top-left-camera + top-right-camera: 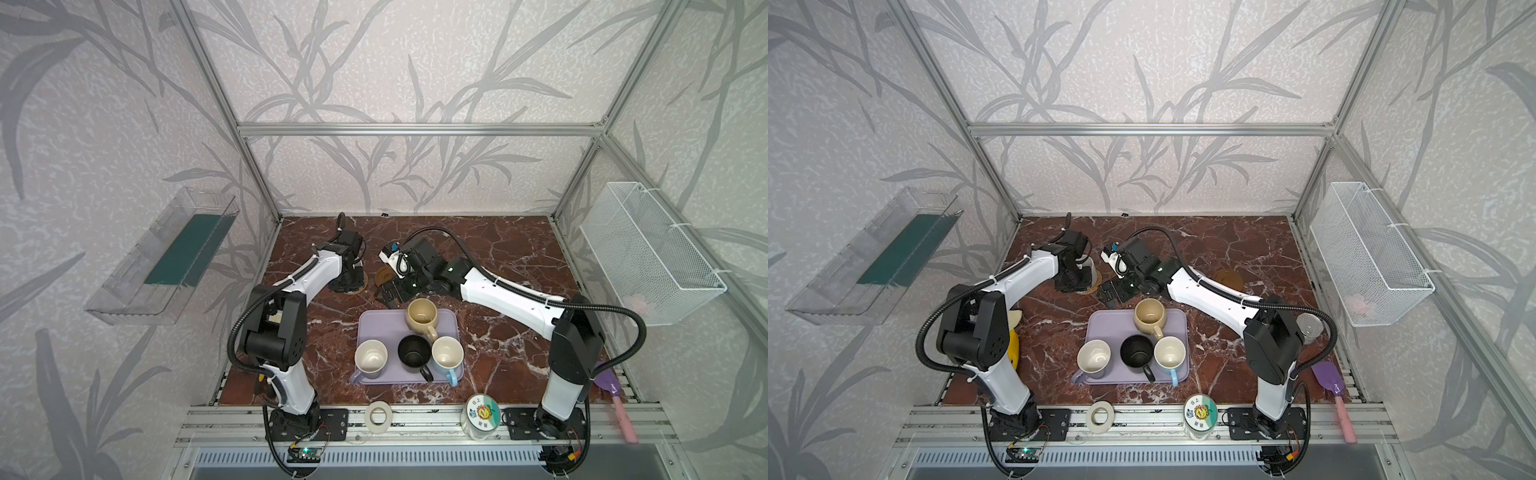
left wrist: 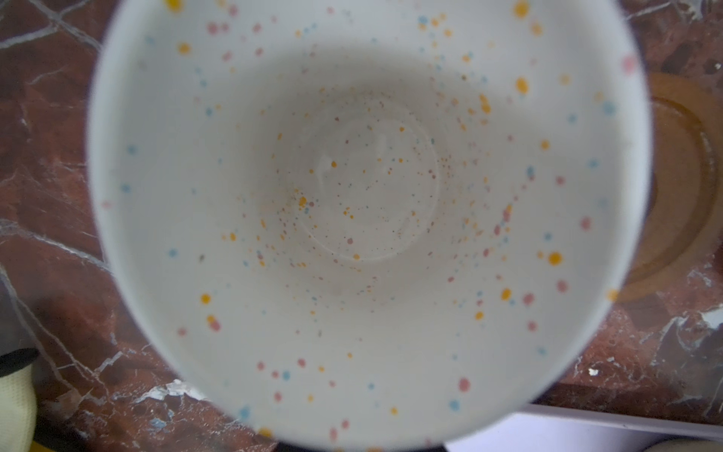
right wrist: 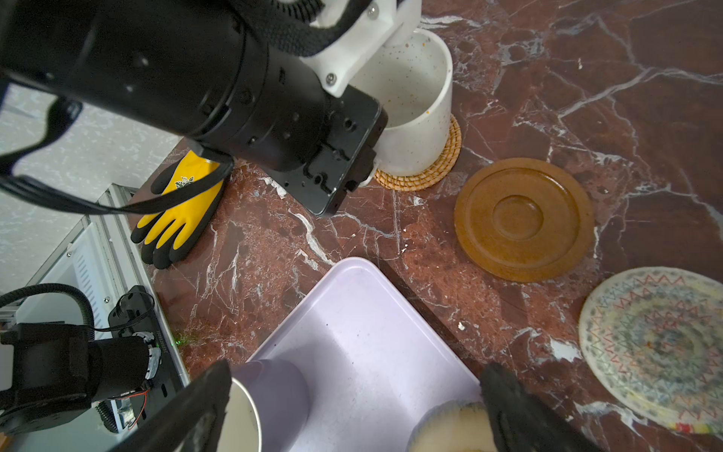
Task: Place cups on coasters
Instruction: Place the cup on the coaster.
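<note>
- Writing: only on the jar (image 1: 482,415) lid, low centre-right in both top views, on the front rail. It has a cartoon flower face w/ "日上" above it and 2 more characters below, too small to read. The yellow/black glove (image 3: 180,211) has a small dark emblem, not legible.
- Mugs: 5. The white mug (image 3: 414,101), inside speckled w/ orange, pink and blue dots, stands upright on the rattan coaster (image 3: 430,172), mid-left of the counter (image 1: 498,249) in the top views.
- The other 4 are on the lavender tray (image 1: 382,328), frame centre. The beige mug (image 1: 422,314) is at the tray's far edge. Near row, L to R: lavender mug (image 1: 371,359), black mug (image 1: 414,353), light-blue mug (image 1: 447,357). All upright, none on a coaster.
- Coasters seen: 4. The rattan one is taken. The brown coaster (image 3: 524,219) is bare, just beside the rattan one. The second brown coaster (image 1: 1228,279) is bare, right of the right arm in a top view. The cream woven coaster (image 3: 657,344) w/ coloured zigzags is bare.
- Left fingers (image 3: 358,172): down at the white mug's side near its base; can't tell if gripping or let go.
- Right fingers (image 3: 358,407): spread wide, nothing held, above the tray's far edge.
- Also 1 each: tape roll (image 1: 379,415), tin can (image 1: 1310,326), purple spatula (image 1: 1329,376) w/ pink handle.
</note>
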Tool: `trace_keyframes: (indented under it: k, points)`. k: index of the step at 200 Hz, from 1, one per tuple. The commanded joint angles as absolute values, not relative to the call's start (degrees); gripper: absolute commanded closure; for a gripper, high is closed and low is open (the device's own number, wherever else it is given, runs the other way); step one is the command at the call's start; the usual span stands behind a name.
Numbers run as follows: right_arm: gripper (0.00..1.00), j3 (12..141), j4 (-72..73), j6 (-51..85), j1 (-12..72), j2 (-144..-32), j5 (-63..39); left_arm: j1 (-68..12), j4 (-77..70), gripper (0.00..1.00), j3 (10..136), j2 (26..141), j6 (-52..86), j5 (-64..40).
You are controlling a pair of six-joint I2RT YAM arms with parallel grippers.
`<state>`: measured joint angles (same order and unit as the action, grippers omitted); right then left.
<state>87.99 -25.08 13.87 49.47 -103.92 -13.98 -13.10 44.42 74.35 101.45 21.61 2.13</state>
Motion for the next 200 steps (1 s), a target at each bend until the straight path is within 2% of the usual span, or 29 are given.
trace_keyframes:
  k: [1,31,60,88,116,137,154,200]
  points:
    - [0.01,87.1,-25.3,13.7,49.9,-103.9,-13.9,-12.8,45.5,0.69,73.6,99.1,21.9,3.9]
    - [0.01,86.9,-25.0,13.7,49.9,-103.7,-13.9,-12.8,45.8,0.65,73.4,98.9,22.0,4.1]
    - [0.01,86.8,-25.0,13.6,49.9,-103.6,-13.8,-12.8,46.1,0.47,73.5,98.5,21.8,4.4]
    - [0.01,86.5,-25.0,13.8,49.9,-103.3,-13.5,-12.8,46.1,0.46,73.6,97.9,21.9,4.7]
    - [0.01,86.1,-25.0,13.9,49.9,-102.8,-13.1,-12.7,46.5,0.16,74.0,97.5,21.9,4.6]
    - [0.01,85.7,-24.9,13.6,49.9,-102.2,-12.6,-12.7,46.8,0.04,74.2,96.7,21.9,4.7]
    - [0.01,85.4,-25.1,13.5,49.9,-101.5,-12.2,-12.7,47.6,0.01,74.7,96.2,21.8,4.6]
    - [0.01,83.0,-25.8,12.7,49.9,-98.1,-9.4,-12.8,50.4,0.01,76.5,91.6,22.4,4.0]
